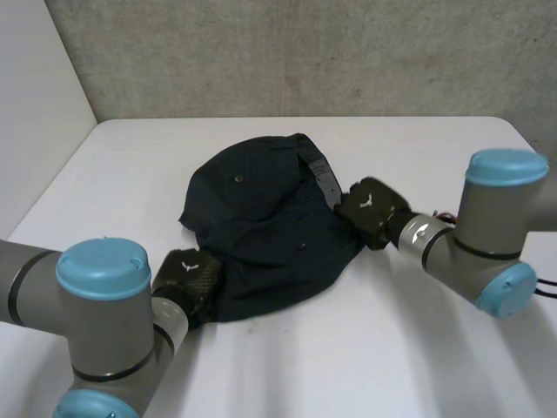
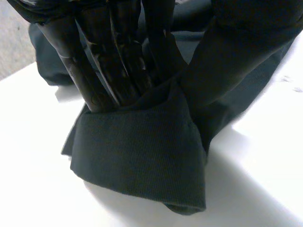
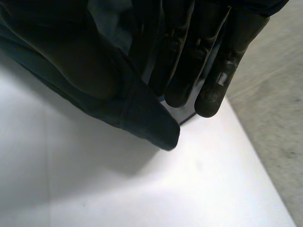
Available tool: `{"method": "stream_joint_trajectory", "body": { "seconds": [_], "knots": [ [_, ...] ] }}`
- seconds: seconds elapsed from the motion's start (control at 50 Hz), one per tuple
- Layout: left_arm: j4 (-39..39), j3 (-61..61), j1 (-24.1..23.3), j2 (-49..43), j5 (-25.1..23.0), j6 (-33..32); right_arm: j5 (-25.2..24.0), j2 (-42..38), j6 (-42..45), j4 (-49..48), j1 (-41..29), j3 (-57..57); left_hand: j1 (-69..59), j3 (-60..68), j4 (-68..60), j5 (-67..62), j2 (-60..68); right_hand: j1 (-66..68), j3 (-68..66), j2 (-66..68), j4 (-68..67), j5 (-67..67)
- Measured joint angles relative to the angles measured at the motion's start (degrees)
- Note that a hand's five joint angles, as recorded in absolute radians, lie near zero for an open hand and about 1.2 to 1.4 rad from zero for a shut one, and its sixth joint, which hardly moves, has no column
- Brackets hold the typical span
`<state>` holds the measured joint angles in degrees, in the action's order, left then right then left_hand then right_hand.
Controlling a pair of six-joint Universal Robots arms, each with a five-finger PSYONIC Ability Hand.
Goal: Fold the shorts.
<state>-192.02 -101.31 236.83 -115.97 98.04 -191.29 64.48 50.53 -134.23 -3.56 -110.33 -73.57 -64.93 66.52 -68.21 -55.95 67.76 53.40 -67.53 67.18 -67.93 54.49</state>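
Lying in a rumpled dark mound at the centre of the head view, the shorts [image 1: 261,226] rest on the white desk [image 1: 409,348]. The left hand [image 1: 187,274] sits at the mound's lower-left edge. The right hand [image 1: 372,209] is at its right edge, beside the waistband, centre-right of the frame.

In the left wrist view, the left hand's fingers [image 2: 109,61] run straight down into a turned-up fold of the cloth, which hides their tips. More cloth rises over the thumb side, so the fold looks pinched there and stands up off the desk.

In the right wrist view, the right hand's straight fingers [image 3: 213,71] hold a hemmed corner of the shorts against the cloth-covered thumb side. That corner hangs just clear of the desk.
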Motion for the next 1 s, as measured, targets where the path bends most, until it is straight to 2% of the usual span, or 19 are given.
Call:
{"method": "stream_joint_trajectory", "body": {
  "seconds": [0.1,0.22,0.38,0.5,0.62,0.72,0.8,0.9,0.92,0.94,1.0],
  "knots": [
    [0.02,1.87,0.92,5.23,-0.21,-5.19,1.25,7.08,-6.53,2.4,0.09,-1.25,0.0,0.85,-0.54,0.0,0.56,0.78,0.0,0.0,-0.03,0.0],
    [0.54,5.28,2.78,18.76,-0.74,-10.84,3.32,15.69,-13.0,5.96,0.15,-0.95,0.0,1.37,-0.55,0.0,0.66,0.84,0.0,0.0,-0.1,0.0],
    [3.95,14.43,5.5,34.52,-1.89,-12.32,8.64,30.94,-19.56,7.54,0.05,2.22,0.0,1.41,-0.73,0.0,0.76,0.84,0.0,0.0,-0.14,0.15],
    [8.55,21.61,6.6,37.39,-3.15,-11.86,10.89,38.37,-23.2,8.62,0.13,5.03,0.0,1.41,-0.74,0.0,0.8,0.84,0.0,0.0,-0.14,0.8],
    [9.94,23.92,7.57,35.87,-3.53,-11.65,11.15,39.11,-24.26,9.71,0.13,5.98,0.0,1.41,-0.74,0.0,0.84,0.84,0.0,0.0,-0.15,0.8],
    [10.04,26.28,8.98,27.06,-3.73,-11.67,11.81,31.83,-24.4,10.74,-0.57,8.49,0.0,1.41,-0.75,0.0,0.85,0.84,0.0,0.0,-0.17,0.8],
    [9.78,30.75,9.2,16.39,-3.65,-11.96,13.44,23.04,-23.75,10.68,-2.03,12.63,0.0,1.41,-0.75,0.0,0.85,0.84,0.0,0.0,-0.17,0.8],
    [9.4,41.96,9.39,-0.58,-3.38,-12.41,16.4,9.74,-22.16,8.5,-3.88,20.29,0.0,1.41,-0.75,0.0,0.91,1.35,0.0,0.0,-0.17,0.81],
    [9.4,41.96,9.39,-0.58,-3.38,-12.41,16.4,9.74,-22.16,8.5,-3.88,20.29,0.0,1.41,-0.75,0.0,0.91,1.35,0.0,0.0,-0.17,0.81],
    [9.31,46.16,9.53,-5.3,-3.24,-12.65,16.93,7.4,-21.92,7.48,-4.15,21.8,0.0,1.42,-0.76,0.0,0.92,1.35,0.0,0.0,-0.18,0.81],
    [9.1,57.53,9.9,-15.85,-2.94,-13.75,18.86,-0.98,-21.18,0.22,-5.1,26.76,0.0,1.49,-0.76,0.0,0.93,1.35,0.0,0.11,-0.18,0.81]
  ]
}}
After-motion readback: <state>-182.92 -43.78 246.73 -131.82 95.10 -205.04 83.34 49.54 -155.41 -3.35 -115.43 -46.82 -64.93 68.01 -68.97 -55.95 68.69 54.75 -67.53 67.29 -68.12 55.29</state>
